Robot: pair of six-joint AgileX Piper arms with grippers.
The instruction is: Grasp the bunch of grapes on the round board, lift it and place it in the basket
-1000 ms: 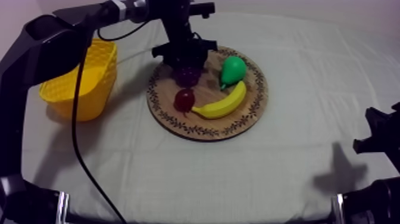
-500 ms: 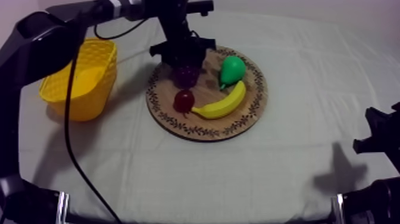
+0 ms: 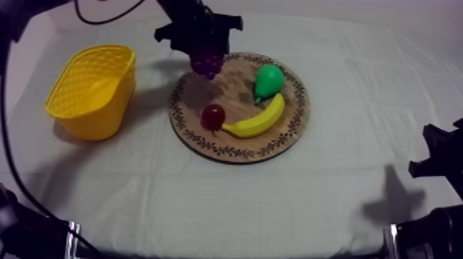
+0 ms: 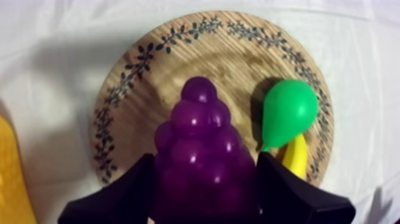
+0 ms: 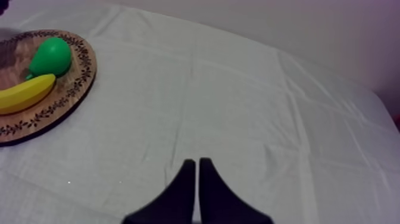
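Note:
My left gripper (image 3: pixel 205 54) is shut on the purple bunch of grapes (image 3: pixel 206 62) and holds it in the air above the far left rim of the round wooden board (image 3: pixel 293 117). In the left wrist view the grapes (image 4: pixel 202 158) sit between my two black fingers (image 4: pixel 128 193), with the board (image 4: pixel 143 95) below them. The yellow basket (image 3: pixel 93 89) stands left of the board. My right gripper (image 5: pixel 196 179) is shut on nothing, its fingers together as a narrow wedge over bare cloth.
On the board lie a green pear (image 3: pixel 269 80), a banana (image 3: pixel 256 122) and a small red fruit (image 3: pixel 213 116). The pear (image 4: pixel 290 113) and banana (image 4: pixel 293 156) also lie beside the grapes. My right arm (image 3: pixel 441 162) rests at the table's right edge.
My left gripper has lifted the bunch of grapes off the board and carried it up and slightly back-left. The right arm has not moved.

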